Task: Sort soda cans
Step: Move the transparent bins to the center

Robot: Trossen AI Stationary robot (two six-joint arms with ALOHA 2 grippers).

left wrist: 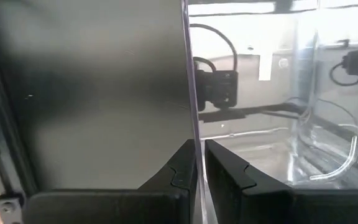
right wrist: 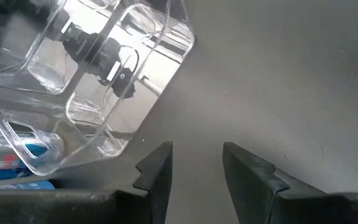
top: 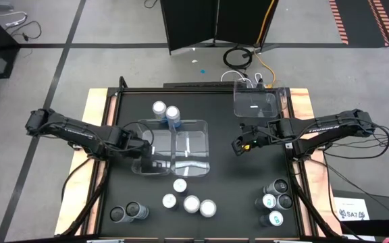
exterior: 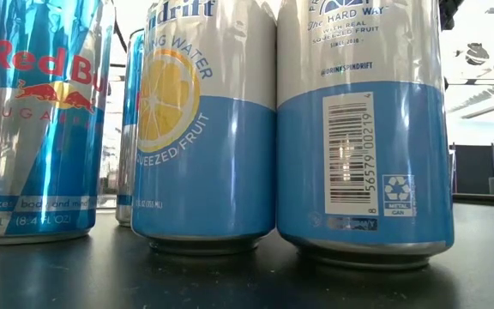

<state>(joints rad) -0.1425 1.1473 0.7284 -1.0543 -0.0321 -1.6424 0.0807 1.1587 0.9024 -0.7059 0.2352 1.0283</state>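
Cans [exterior: 204,129] crowd the low camera, standing on the black desk [top: 228,169].
Left pincer [left wrist: 199,177] is clamped on the clear bin's [top: 174,145] wall (no cans inside); right pincer [right wrist: 194,165] hovers parted, empty, beside it.

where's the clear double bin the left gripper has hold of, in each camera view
High view: the double bin sits mid-table, the left gripper shut on its left wall.
Low view: not in it; only cans up close.
Left wrist view: the bin wall stands edge-on between the fingers.
Right wrist view: the bin is ahead, beyond the right gripper.
Shared landmark: the black tabletop.
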